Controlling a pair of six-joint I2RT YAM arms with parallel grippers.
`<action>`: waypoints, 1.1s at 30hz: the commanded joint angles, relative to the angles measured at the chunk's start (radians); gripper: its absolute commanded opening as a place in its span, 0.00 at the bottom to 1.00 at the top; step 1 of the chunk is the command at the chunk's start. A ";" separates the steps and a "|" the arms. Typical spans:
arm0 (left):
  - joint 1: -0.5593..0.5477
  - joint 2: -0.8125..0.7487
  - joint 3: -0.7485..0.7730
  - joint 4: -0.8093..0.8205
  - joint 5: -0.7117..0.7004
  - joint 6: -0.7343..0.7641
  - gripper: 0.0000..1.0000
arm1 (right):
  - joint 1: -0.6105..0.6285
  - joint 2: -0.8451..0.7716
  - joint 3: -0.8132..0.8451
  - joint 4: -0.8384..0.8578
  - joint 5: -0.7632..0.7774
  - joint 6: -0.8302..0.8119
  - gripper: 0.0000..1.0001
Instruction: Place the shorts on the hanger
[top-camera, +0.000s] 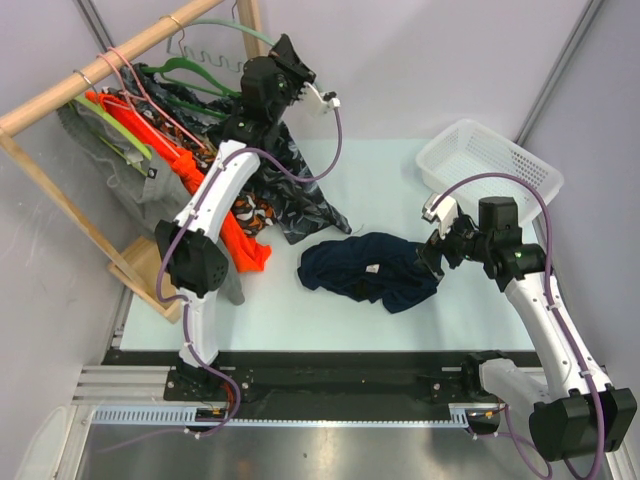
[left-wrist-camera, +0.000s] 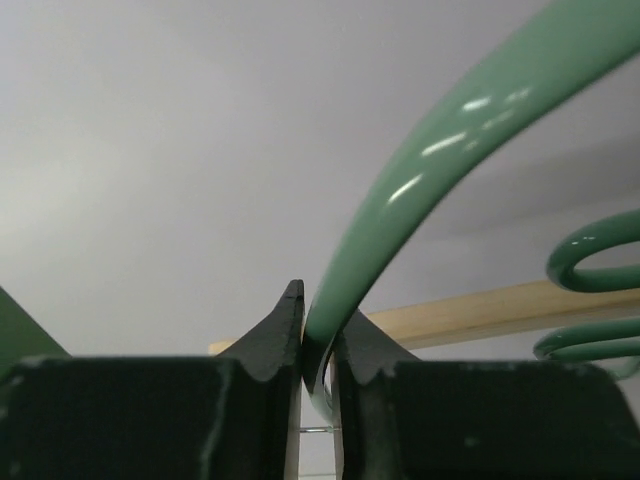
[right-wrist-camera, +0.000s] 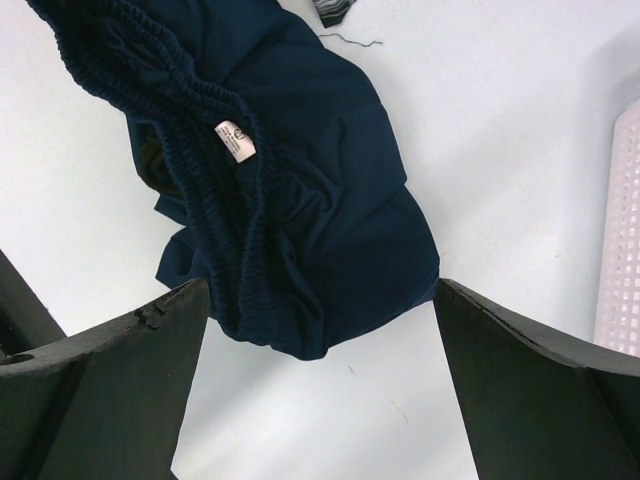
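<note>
Hanger first — the left end effector (left-wrist-camera: 318, 322) is clenched on one arm of the large, thin pale mint-green hanger with wavy bottom bar (left-wrist-camera: 430, 160), upper left of the top view, at the wooden rail (top-camera: 100, 68). Lift its hook off straight, I think. The dark navy soft cloth shorts (right-wrist-camera: 300, 180) lie crumpled at centre of the pale desk (top-camera: 390, 190), under the right end effector (right-wrist-camera: 320, 290), released wide — aim for the waistband.

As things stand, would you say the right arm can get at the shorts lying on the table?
Probably yes. The right gripper is open, just at the edge of the shorts, with nothing between them. The left gripper is out of the way, clamped on the hanger.
</note>
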 joint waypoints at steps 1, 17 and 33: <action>0.017 -0.037 0.041 0.028 0.010 0.236 0.07 | -0.006 0.000 0.047 0.019 -0.023 0.011 1.00; 0.023 -0.051 0.080 0.064 0.078 0.426 0.00 | -0.022 -0.002 0.046 0.008 -0.041 0.007 1.00; 0.013 -0.057 0.107 0.088 0.102 0.575 0.00 | -0.023 0.012 0.046 0.008 -0.055 0.020 1.00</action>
